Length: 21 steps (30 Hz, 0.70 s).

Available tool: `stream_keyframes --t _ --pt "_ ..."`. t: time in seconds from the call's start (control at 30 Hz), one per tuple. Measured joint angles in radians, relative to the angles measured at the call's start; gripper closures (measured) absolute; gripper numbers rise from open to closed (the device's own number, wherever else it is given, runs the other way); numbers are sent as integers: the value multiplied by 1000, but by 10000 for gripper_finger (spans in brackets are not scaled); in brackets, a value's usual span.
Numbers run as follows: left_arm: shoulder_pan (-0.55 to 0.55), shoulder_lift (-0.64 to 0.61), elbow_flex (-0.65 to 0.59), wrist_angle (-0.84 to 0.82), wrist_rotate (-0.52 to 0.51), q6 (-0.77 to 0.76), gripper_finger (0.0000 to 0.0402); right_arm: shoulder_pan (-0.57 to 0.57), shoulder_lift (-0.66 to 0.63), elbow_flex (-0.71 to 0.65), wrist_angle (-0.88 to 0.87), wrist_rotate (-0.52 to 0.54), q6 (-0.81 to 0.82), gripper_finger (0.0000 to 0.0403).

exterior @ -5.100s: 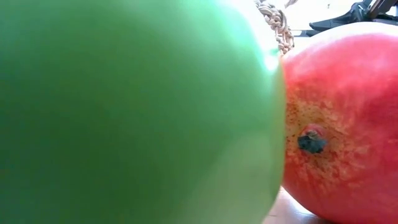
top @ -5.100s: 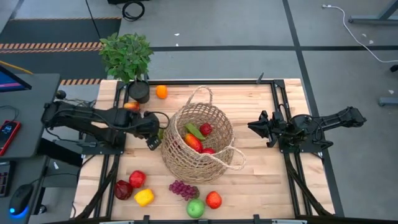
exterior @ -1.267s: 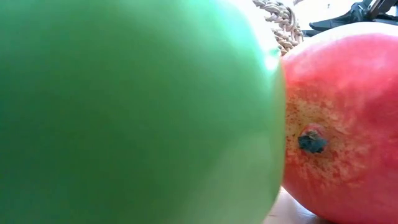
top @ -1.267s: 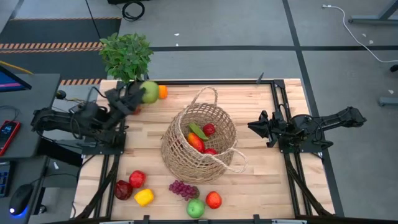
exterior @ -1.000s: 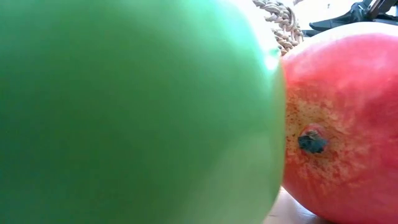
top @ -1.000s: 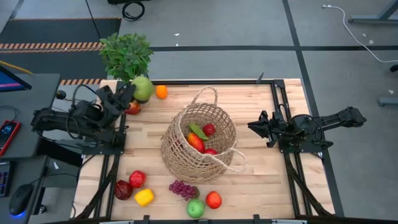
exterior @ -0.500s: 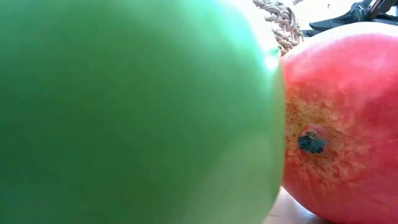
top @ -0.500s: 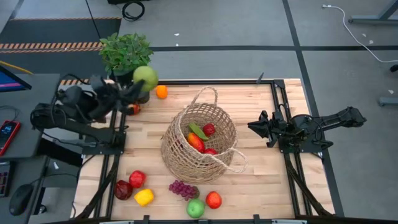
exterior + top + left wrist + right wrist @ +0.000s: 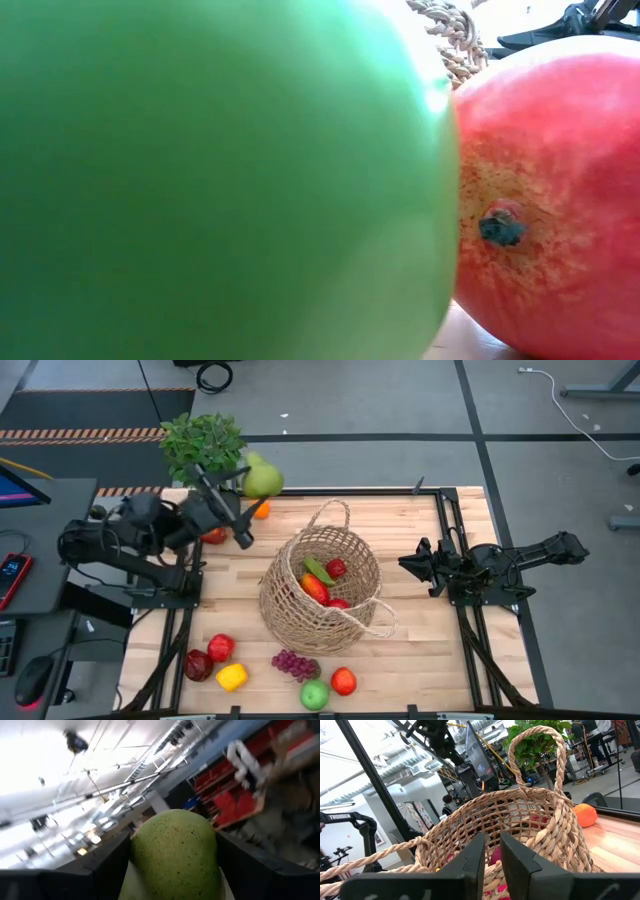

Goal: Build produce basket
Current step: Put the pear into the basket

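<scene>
Carrying a green pear (image 9: 262, 480) above the far left corner of the worktop, the left gripper (image 9: 243, 488) had its fingers clamped on the fruit, which filled the left wrist view between them. The basket (image 9: 318, 592) sat near the middle of the worktop with several pieces of produce inside. To do this step well, the arm would likely need to swing the pear over the basket's open mouth, clear of the looped handle (image 9: 326, 516), and lower before letting go. The right gripper (image 9: 412, 566) waited near the right edge, fingers narrowly apart.
</scene>
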Motion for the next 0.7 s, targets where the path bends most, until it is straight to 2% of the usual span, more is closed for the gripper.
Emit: stream_keyframes --t 0.2,0.33,0.57,0.63,0.7 --pt "0 61 22 -1 0 314 116 0 0 0 0 0 0 338" --pt "-2 90 33 3 0 411 115 0 0 0 0 0 0 338" --pt "-1 105 34 0 -1 408 115 0 0 0 0 0 0 338" --pt "0 106 34 5 -1 343 115 0 0 0 0 0 0 338" --pt "15 104 34 16 0 187 115 0 0 0 0 0 0 338"
